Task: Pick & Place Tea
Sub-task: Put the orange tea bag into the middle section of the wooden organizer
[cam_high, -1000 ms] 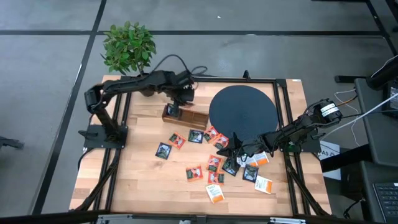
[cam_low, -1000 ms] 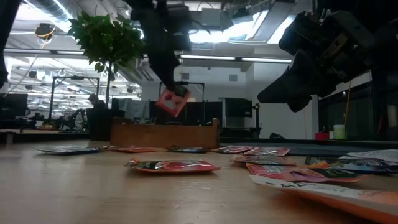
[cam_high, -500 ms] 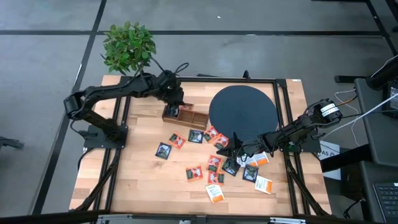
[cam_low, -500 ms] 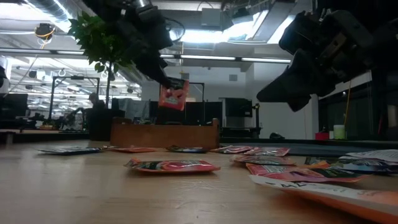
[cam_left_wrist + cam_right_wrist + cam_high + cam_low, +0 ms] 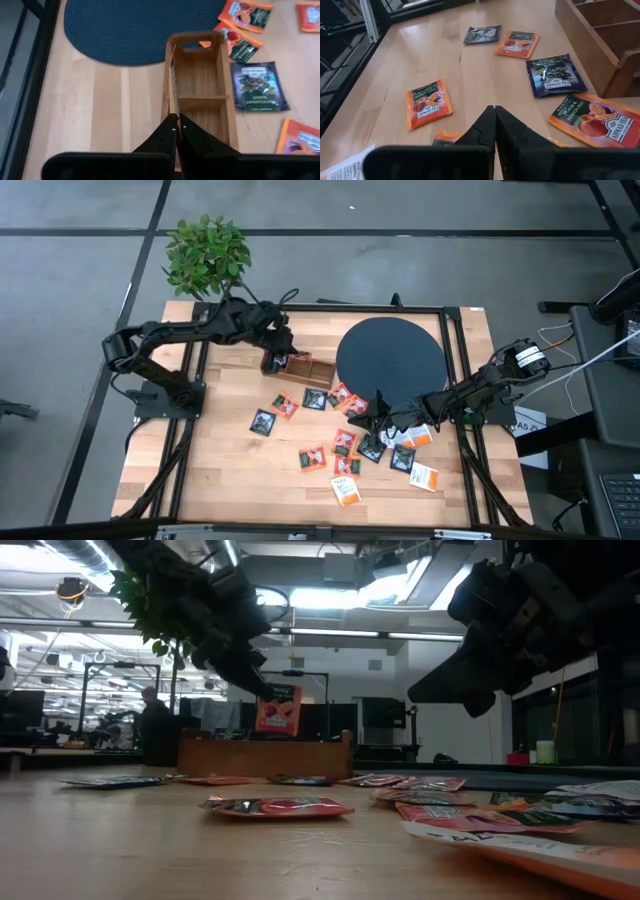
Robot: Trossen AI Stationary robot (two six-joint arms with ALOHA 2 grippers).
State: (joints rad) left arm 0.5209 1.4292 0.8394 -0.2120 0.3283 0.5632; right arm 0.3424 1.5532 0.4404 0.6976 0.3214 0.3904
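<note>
My left gripper (image 5: 279, 352) is shut on a red-orange tea sachet (image 5: 278, 710) that hangs above the left end of the long wooden tray (image 5: 298, 368). In the left wrist view the sachet (image 5: 172, 80) shows edge-on over the tray's compartments (image 5: 200, 100). Several other sachets lie flat on the table, among them a dark one (image 5: 263, 421) and a red-orange one (image 5: 429, 104). My right gripper (image 5: 378, 418) is shut, holds nothing, and hovers above the sachets near the black disc (image 5: 390, 360). My left gripper pinches the sachet's upper edge (image 5: 173, 111) between its two fingertips. The fingers slant down from the table's left side. The sachet hangs upright below them, lifted clear above the tray's left end (image 5: 215, 752).
A potted plant (image 5: 207, 255) stands at the far left corner. The black round disc (image 5: 140, 30) lies right of the tray. A black frame rail (image 5: 452, 370) runs along the table's edges. Bare wood lies at the near left (image 5: 210, 465).
My left gripper has sunk toward the tray's left end and tipped from pointing steeply down to slanting, while the arm has drawn back toward the table's left. The sachet, tilted before, now hangs upright a little lower. My right gripper has kept still.
</note>
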